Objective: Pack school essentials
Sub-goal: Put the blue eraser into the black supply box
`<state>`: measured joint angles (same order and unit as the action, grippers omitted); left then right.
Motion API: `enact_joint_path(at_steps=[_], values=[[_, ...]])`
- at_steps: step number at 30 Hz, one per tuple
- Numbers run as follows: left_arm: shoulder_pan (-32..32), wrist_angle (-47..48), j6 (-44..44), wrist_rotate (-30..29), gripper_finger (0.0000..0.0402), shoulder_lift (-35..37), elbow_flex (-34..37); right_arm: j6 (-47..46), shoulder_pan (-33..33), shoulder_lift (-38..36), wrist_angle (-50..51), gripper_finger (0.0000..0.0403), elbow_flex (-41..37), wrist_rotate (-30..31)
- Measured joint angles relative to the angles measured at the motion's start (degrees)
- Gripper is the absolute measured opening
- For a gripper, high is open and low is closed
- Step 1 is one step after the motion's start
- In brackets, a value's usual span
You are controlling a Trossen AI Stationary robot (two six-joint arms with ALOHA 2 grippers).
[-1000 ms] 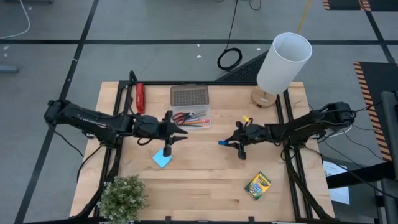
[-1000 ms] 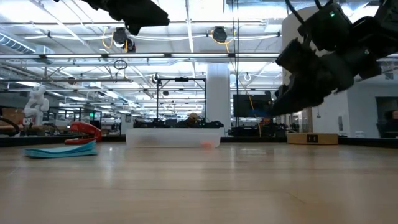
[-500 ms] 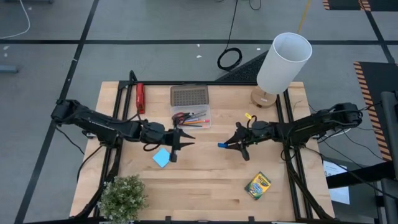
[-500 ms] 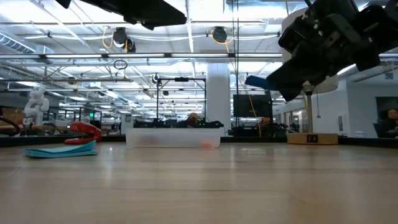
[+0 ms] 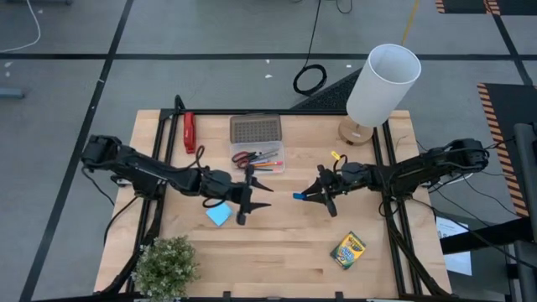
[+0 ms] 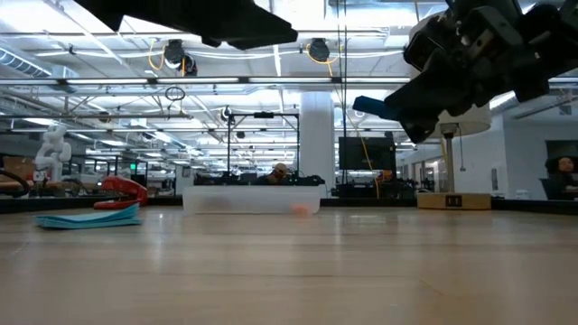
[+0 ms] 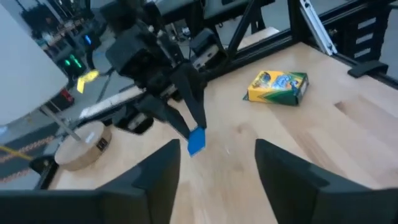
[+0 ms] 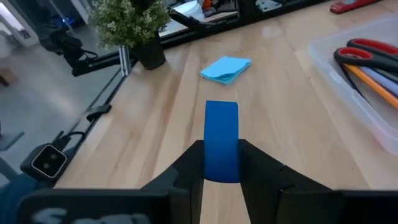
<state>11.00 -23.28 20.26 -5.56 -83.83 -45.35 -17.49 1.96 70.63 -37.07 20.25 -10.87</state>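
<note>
A tiny blue eraser (image 8: 221, 121) sits between the fingers of my right gripper (image 5: 309, 195), above the table's middle. My left gripper (image 5: 258, 195) stands open a little to its left, facing it, with nothing between its fingers (image 7: 160, 177). A clear tray (image 5: 270, 164) at the far middle holds red-handled scissors (image 5: 243, 157) and orange pencils (image 5: 265, 158). The blue note pad (image 5: 219, 214) lies flat just under my left arm. The green-yellow crayon box (image 5: 347, 250) lies flat at the near right. My right gripper pinches the eraser's near end (image 8: 221, 163) between its two fingers, coming from the table's right and slanting slightly down. The eraser's free end (image 7: 196, 140) sticks out past the fingertips toward my left gripper. It is lifted clear of the table (image 6: 370, 106).
A red stapler-like object (image 5: 190, 132) lies at the far left. A grey pegged box (image 5: 255, 129) sits behind the tray. A white lamp (image 5: 382, 84) stands at the far right, and a potted plant (image 5: 165, 267) at the near left corner.
My left gripper has moved from above the note pad toward the table's right edge and slightly nearer, closing on my right gripper, and stays open. My right gripper has risen a little with the eraser still in its fingers.
</note>
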Motion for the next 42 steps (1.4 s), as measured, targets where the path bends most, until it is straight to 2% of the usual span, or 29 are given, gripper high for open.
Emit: enact_joint_path(at_steps=[5, 9, 14, 25, 42], values=[[0.0, -2.7, 4.6, -0.4, 0.0225, -2.9, -0.9, -3.1, 0.0, 0.0, -1.5, 0.0079, 0.0, 0.0], [0.0, -2.5, 7.9, -0.7, 0.0212, -6.6, -3.7, -4.7, 0.0, 0.0, -3.3, 0.0079, 0.0, -0.2], [0.0, -2.4, 11.1, -4.0, 0.0194, -11.1, -7.4, -6.0, 0.0, 0.0, -4.4, 0.0079, 0.0, -3.1], [-0.1, -2.4, 15.6, -4.5, 0.0173, -17.3, -11.8, -7.4, 0.0, 0.0, -4.7, 0.0079, 0.0, -4.6], [-0.3, -3.8, 19.6, -3.9, 0.0172, -19.1, -13.0, -8.7, 0.0, 0.0, -4.8, 0.0079, 0.0, -4.6]])
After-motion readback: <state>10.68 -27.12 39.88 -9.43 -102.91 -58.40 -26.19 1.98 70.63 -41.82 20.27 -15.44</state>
